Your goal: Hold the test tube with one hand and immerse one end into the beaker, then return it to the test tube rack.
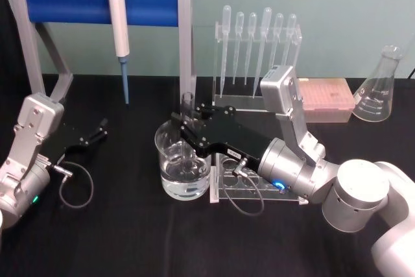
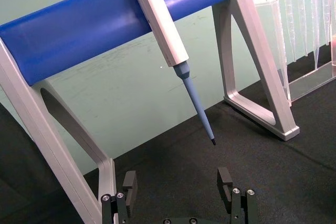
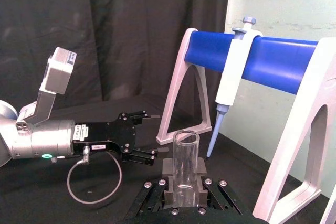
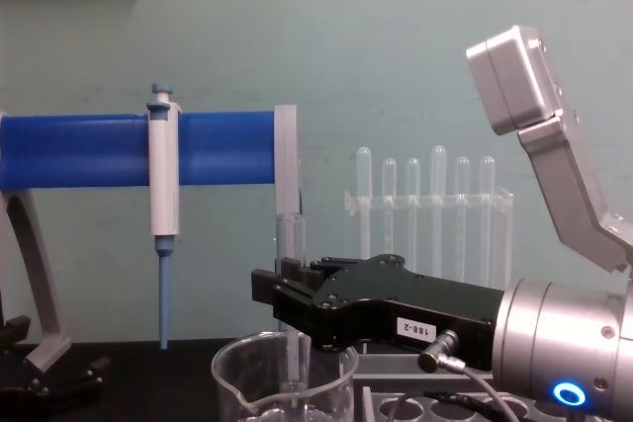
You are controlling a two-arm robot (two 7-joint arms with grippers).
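Evidently right pincer point(image 1: 189, 123) clamps the test tube point(image 1: 188, 100), lower end seemingly inside the beaker point(image 1: 170, 183), partly hidden; left pincer point(image 2: 177, 178) apart.

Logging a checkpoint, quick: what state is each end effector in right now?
Left end effector: open, empty.
Right end effector: shut on the test tube, whose lower end is in the beaker.

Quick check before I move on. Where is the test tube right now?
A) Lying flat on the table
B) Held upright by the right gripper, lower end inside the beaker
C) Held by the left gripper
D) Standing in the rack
B: the right gripper is shut on the test tube, which stands upright with its lower end down inside the beaker.
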